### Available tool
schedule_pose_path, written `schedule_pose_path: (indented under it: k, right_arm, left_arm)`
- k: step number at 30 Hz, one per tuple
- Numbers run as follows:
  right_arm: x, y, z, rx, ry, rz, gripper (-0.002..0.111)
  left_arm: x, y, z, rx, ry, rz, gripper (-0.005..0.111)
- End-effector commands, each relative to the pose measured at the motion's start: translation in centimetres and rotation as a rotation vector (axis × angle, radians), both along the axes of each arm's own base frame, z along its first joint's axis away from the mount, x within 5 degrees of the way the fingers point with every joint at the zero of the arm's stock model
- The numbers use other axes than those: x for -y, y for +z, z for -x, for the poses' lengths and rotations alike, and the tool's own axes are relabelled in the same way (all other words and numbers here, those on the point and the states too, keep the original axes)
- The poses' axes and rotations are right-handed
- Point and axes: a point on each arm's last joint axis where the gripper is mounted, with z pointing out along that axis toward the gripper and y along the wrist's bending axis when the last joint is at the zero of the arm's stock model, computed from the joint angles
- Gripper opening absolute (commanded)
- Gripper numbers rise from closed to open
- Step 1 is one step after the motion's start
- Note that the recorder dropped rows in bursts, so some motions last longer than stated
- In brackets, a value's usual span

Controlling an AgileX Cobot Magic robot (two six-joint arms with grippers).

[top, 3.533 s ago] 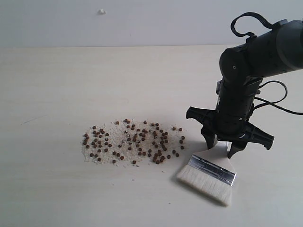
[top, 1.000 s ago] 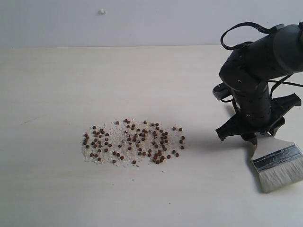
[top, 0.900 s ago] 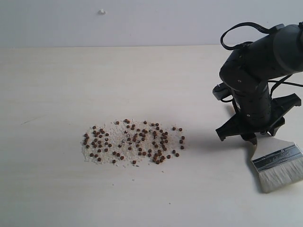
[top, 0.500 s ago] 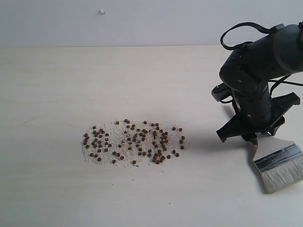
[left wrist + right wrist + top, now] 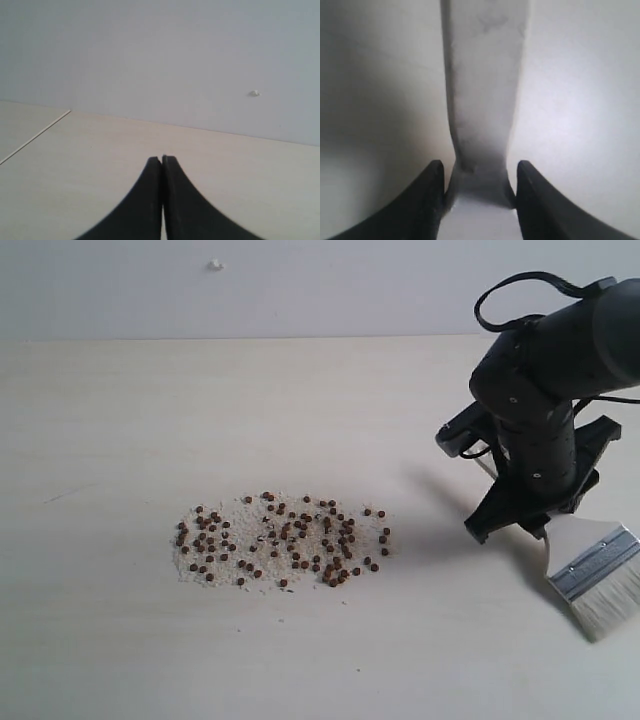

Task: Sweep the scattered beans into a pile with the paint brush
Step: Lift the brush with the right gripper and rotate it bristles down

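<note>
The beans [image 5: 285, 540] lie as a loose oval patch of small reddish-brown pellets on fine white grains, left of the table's middle. My right gripper [image 5: 548, 532] stands well to their right, shut on the pale wooden handle of the paint brush [image 5: 597, 575]. The silver ferrule and cream bristles slant down towards the front right corner. In the right wrist view the handle [image 5: 482, 75] runs out from between the two black fingertips [image 5: 436, 176], pinched in my right gripper [image 5: 479, 174]. My left gripper [image 5: 161, 160] shows only in its own view, shut on nothing, above bare table.
The pale wooden table [image 5: 120, 410] runs back to a grey wall with a small white speck [image 5: 215, 264]. A thin dark mark [image 5: 68, 492] lies on the table at the left. A black cable loops over the right arm [image 5: 530, 285].
The right arm has turned and shifted slightly right, swinging the brush further from the beans and tilting its bristles towards the right edge. The beans have not moved.
</note>
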Motion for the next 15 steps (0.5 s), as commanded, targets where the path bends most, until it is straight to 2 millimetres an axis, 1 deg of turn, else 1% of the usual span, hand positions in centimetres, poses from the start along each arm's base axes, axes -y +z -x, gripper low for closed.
schedule_pose_path:
  k: [1,4,10,15]
  right_arm:
    - [-0.3,1.8,0.2,0.068,0.045,-0.088,0.000]
    - [-0.5,2.7,0.8,0.127,0.080,-0.159,0.000]
    - [-0.1,3.6,2.0,0.174,0.117,-0.197,0.000]
    - [-0.2,4.5,2.7,0.262,0.155,-0.281,0.000]
  left_arm:
    - [0.0,0.0,0.1,0.006,-0.004,0.009,0.000]
    - [0.0,0.0,0.1,0.006,-0.004,0.009,0.000]
    - [0.0,0.0,0.1,0.006,-0.004,0.009,0.000]
    - [0.0,0.0,0.1,0.006,-0.004,0.009,0.000]
